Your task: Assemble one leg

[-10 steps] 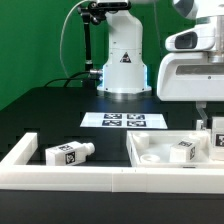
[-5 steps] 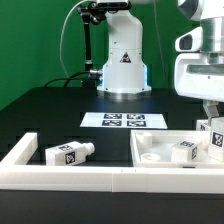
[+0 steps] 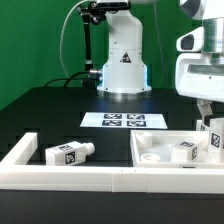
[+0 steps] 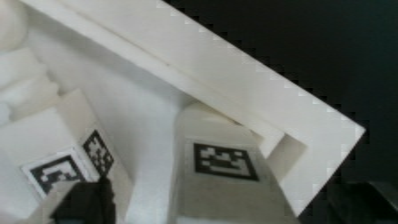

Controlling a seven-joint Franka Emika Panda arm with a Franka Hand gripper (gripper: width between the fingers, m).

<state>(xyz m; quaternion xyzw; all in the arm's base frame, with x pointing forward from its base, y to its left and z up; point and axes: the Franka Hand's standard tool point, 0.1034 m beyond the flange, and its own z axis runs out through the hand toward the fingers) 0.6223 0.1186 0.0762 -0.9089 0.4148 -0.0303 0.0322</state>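
My gripper (image 3: 208, 122) is at the exterior view's right edge, over the right end of the flat white square panel (image 3: 150, 141). In the wrist view the gripper (image 4: 214, 206) is open around a leg (image 4: 224, 160), a chunky white peg with a square tag, with a dark finger (image 4: 82, 204) on each side of it. This leg (image 3: 214, 138) shows partly at the exterior view's right edge. A second leg (image 3: 184, 150) lies on the panel. A third leg (image 3: 68, 153) lies on the black table at the left.
The long white rail border (image 3: 60, 181) runs along the front and up the left side; its corner (image 4: 267, 90) fills much of the wrist view. The marker board (image 3: 122, 120) lies mid-table in front of the robot base (image 3: 122, 70).
The arm's upper body has swung toward the exterior view's right. The gripper and the leg between its fingers have stayed in nearly the same place.
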